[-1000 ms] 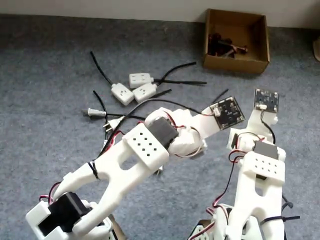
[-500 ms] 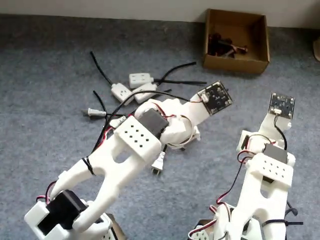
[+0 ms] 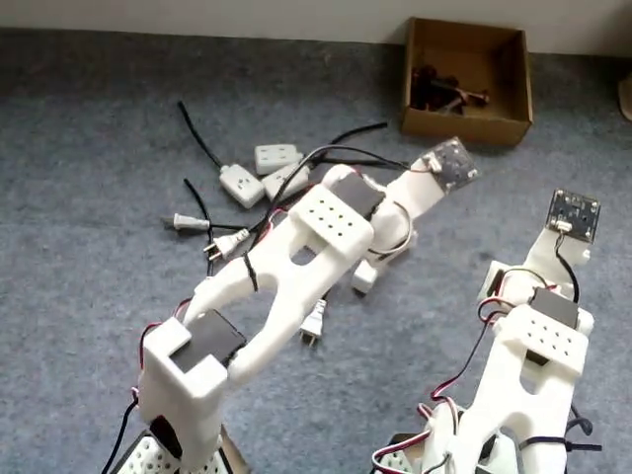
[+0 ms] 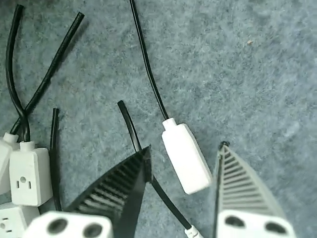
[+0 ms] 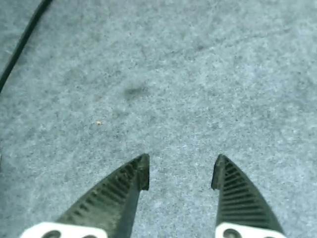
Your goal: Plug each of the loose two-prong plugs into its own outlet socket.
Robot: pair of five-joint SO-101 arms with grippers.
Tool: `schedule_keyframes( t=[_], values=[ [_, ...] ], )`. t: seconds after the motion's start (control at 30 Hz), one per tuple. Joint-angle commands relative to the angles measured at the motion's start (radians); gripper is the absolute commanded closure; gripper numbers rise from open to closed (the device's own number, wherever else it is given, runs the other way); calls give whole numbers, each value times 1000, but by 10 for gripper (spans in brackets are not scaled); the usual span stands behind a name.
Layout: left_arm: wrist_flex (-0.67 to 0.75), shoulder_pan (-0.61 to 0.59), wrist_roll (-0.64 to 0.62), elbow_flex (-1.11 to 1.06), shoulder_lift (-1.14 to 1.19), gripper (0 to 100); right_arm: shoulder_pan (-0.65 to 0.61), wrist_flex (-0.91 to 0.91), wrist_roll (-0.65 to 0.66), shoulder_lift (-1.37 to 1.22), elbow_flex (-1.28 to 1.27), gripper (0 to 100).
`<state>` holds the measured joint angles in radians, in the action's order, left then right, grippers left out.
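picking up looks to be the step: the left gripper (image 4: pixel 184 147) hangs, jaws spread, astride a white outlet socket in the middle of the carpet (image 3: pixel 99 148), so it must next lower and pinch it; the right gripper (image 5: pixel 182 157) gapes near the right edge.

text: none legible | labels: none | numbers: none
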<state>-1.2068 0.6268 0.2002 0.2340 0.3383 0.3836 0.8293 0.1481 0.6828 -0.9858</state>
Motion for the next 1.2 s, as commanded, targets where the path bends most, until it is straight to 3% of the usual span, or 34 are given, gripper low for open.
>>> schedule_keyframes(
  t=[0.0, 0.63, 1.17],
  values=[
    [-6, -18, -26, 73, -4, 796, 5, -24, -6, 16, 16, 796],
    [-5, -73, -34, 73, -2, 797, -2, -25, -6, 16, 18, 796],
    [-11, -25, -192, 21, 96, 806, -8, -25, -6, 16, 15, 796]
  ],
)
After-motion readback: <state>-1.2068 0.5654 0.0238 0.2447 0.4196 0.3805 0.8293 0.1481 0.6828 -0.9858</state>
